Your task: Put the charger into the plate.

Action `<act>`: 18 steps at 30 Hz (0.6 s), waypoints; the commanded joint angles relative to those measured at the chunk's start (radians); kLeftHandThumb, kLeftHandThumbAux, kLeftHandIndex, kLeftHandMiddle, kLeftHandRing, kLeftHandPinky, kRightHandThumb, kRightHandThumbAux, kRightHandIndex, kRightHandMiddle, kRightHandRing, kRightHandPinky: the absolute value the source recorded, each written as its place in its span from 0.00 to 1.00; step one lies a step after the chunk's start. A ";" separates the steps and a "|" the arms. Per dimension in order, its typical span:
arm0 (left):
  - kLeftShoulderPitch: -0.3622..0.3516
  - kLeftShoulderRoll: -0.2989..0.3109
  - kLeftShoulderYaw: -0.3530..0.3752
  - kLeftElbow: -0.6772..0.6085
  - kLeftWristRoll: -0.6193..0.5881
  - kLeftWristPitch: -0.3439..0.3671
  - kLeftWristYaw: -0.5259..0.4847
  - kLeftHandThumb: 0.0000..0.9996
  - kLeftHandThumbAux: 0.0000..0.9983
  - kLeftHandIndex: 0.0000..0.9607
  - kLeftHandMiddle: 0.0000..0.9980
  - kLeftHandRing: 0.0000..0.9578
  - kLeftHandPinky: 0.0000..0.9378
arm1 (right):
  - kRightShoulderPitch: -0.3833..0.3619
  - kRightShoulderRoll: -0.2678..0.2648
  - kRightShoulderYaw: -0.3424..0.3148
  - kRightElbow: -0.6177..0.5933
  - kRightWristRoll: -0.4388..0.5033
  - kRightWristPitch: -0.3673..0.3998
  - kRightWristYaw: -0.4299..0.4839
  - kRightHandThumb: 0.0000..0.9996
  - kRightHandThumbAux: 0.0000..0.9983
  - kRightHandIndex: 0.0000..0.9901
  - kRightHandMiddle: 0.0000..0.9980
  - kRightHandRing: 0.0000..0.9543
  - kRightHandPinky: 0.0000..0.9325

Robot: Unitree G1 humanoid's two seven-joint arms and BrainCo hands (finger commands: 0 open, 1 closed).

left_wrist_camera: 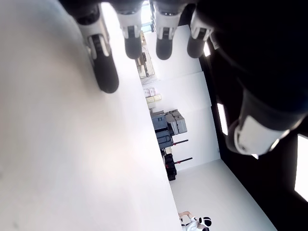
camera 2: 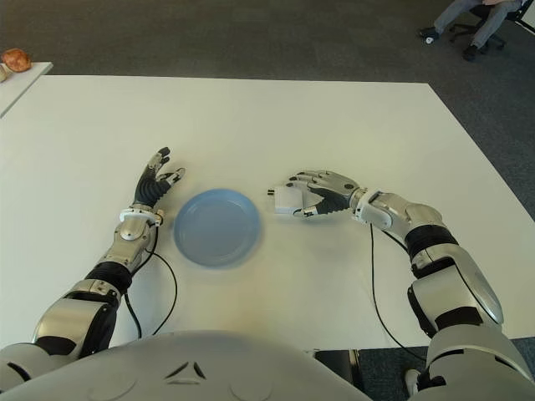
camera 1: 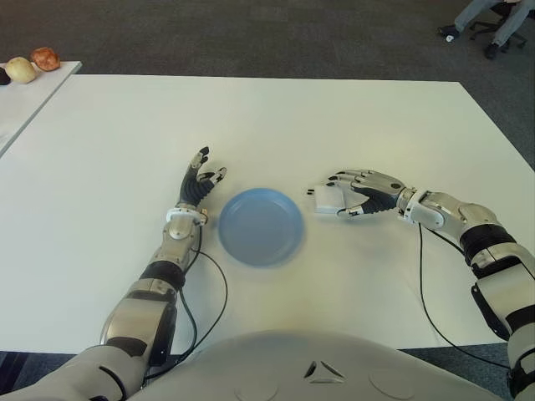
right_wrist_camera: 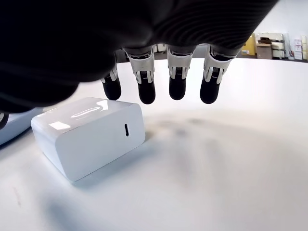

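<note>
The white block charger point(camera 1: 324, 200) lies on the white table point(camera 1: 334, 117), just right of the blue plate point(camera 1: 261, 225) and apart from its rim. My right hand point(camera 1: 355, 190) reaches in from the right and hovers over the charger. In the right wrist view its fingers point(right_wrist_camera: 176, 82) hang spread above the charger point(right_wrist_camera: 89, 134) without touching it. The plate holds nothing. My left hand point(camera 1: 201, 177) shows just left of the plate with its fingers stretched out and nothing in them.
A second table point(camera 1: 25, 96) at the far left carries two round, fruit-like items point(camera 1: 33, 64). Beyond the far right corner are an office chair and a person's legs point(camera 1: 489, 21). Thin black cables point(camera 1: 219, 292) trail from both wrists toward the near edge.
</note>
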 commanded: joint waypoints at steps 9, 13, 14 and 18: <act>0.093 -0.014 -0.024 0.058 0.032 0.102 -0.012 0.00 0.62 0.04 0.07 0.06 0.04 | -0.006 0.022 0.035 0.024 -0.027 0.026 -0.022 0.29 0.12 0.00 0.00 0.00 0.00; 0.095 -0.013 -0.024 0.058 0.033 0.093 -0.013 0.00 0.62 0.04 0.07 0.06 0.04 | -0.014 0.036 0.051 0.020 -0.049 0.044 -0.040 0.28 0.12 0.00 0.00 0.00 0.00; 0.095 -0.012 -0.025 0.059 0.034 0.092 -0.013 0.00 0.61 0.04 0.07 0.06 0.04 | -0.016 0.037 0.054 0.019 -0.053 0.046 -0.044 0.28 0.12 0.00 0.00 0.00 0.00; 0.095 -0.014 -0.026 0.057 0.033 0.096 -0.017 0.00 0.61 0.04 0.07 0.06 0.04 | -0.033 0.045 0.077 0.016 -0.088 0.063 -0.068 0.28 0.12 0.00 0.00 0.00 0.00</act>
